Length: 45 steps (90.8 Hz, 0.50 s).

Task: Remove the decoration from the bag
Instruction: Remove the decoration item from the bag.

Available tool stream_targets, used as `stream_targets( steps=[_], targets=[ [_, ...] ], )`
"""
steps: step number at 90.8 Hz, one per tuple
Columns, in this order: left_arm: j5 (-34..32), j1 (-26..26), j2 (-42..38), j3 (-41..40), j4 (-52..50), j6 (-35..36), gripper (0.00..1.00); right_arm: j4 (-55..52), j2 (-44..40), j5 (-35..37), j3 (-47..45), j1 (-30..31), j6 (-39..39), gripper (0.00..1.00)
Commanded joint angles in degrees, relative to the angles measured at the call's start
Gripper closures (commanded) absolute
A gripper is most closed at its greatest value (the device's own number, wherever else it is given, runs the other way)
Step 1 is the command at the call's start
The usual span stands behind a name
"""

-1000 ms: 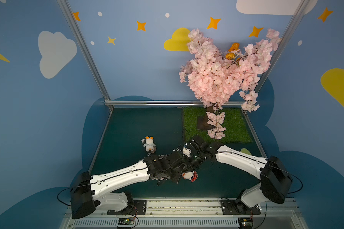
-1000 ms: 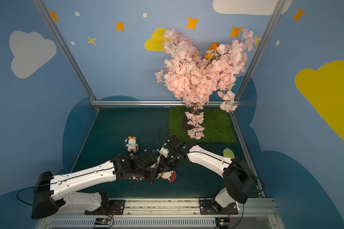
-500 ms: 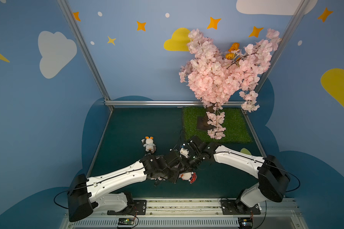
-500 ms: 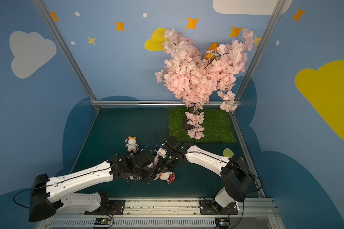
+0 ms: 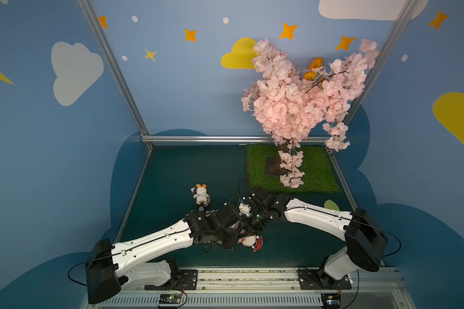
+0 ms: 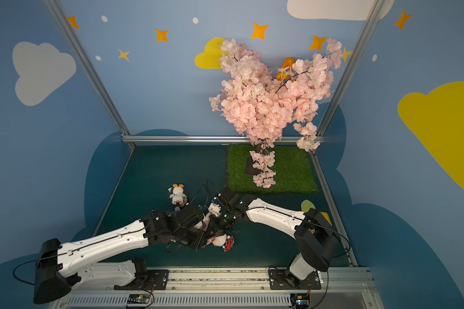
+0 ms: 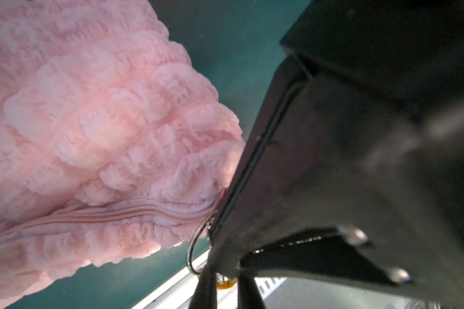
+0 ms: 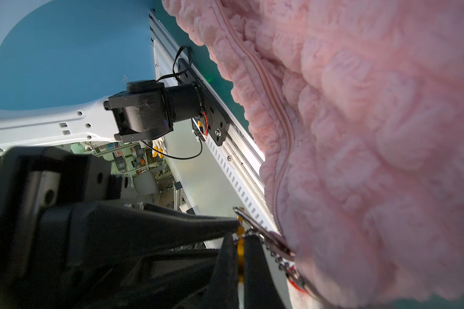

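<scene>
Basically both arms meet at the table's (image 5: 185, 171) front middle, w/ the bag (image 7: 91, 120) held btwn them, mostly hidden from above. The right gripper (image 8: 240, 243) is clamped, apparently on the bead chain (image 8: 275, 258) by the ring (image 7: 190, 247), prob. to steady it. The left gripper (image 8: 231, 224) noses at that ring, fingers nearly together; whether it grips anything can't be told. A plaid toy (image 5: 248, 240) sits just beside them. The front rail (image 5: 252, 275) is close; free room lies rearward-left, past the loose toy (image 5: 201, 194).

left hand (image 7: 225, 275), right hand (image 8: 240, 240), shifted slightly leftward
</scene>
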Motion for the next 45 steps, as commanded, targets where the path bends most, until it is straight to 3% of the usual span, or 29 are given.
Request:
stream_targets(
  steps=[1,30,45],
  targets=[
    [-6.0,1.6,-2.2,-1.0,-5.6,-1.7,0.88,-4.6,0.7,-1.3,0.3,2.0,0.0,1.0],
    [-6.7,1.5,-2.9,-0.7,-8.9,-2.6,0.88,-6.9,2.1,1.0,1.6,3.9,-1.7,1.0],
    [-7.4,1.6,-3.8,-0.3,-10.5,-2.8,0.87,-5.8,2.5,-1.3,1.8,3.6,-2.4,1.0]
  ],
)
